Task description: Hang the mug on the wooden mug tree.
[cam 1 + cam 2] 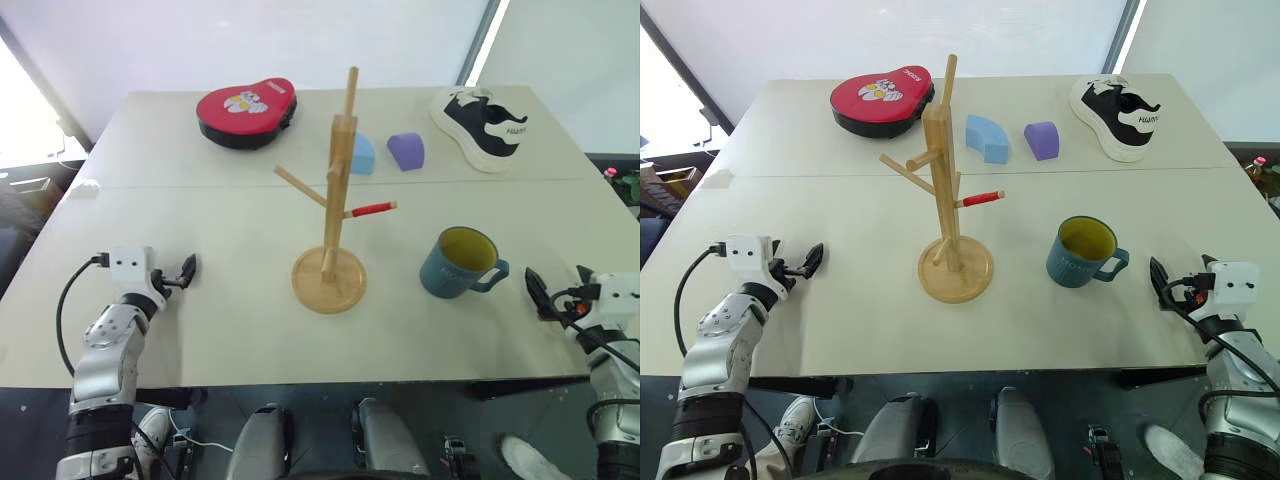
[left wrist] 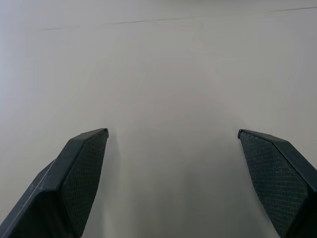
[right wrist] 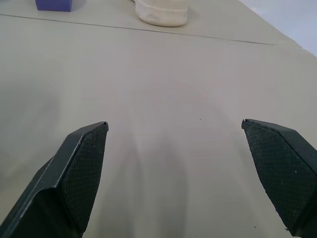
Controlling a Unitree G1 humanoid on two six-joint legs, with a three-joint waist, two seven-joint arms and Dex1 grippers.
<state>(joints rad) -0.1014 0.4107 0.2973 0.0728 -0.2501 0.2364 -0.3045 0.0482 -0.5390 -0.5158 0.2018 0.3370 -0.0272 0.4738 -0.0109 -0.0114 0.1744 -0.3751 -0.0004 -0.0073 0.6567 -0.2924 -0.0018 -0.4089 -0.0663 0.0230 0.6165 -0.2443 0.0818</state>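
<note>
The teal-blue mug point(image 1: 460, 262) stands upright on the table, right of centre, its yellow inside showing and its loop handle turned toward my right gripper. The wooden mug tree point(image 1: 337, 190) stands at the table's middle on its round base, one peg red-tipped, with nothing on its pegs. My left gripper point(image 1: 187, 268) rests low at the near left, well left of the tree; its fingers point(image 2: 84, 163) are open over bare table. My right gripper point(image 1: 535, 290) sits at the near right, a short way right of the mug's handle, its fingers point(image 3: 81, 163) open and holding nothing.
At the back of the table lie a red padded case point(image 1: 246, 110), a blue block point(image 1: 362, 154), a purple block point(image 1: 406, 150) and a black-and-white shoe point(image 1: 480, 125). A seam runs across the table point(image 1: 200, 330) behind the tree.
</note>
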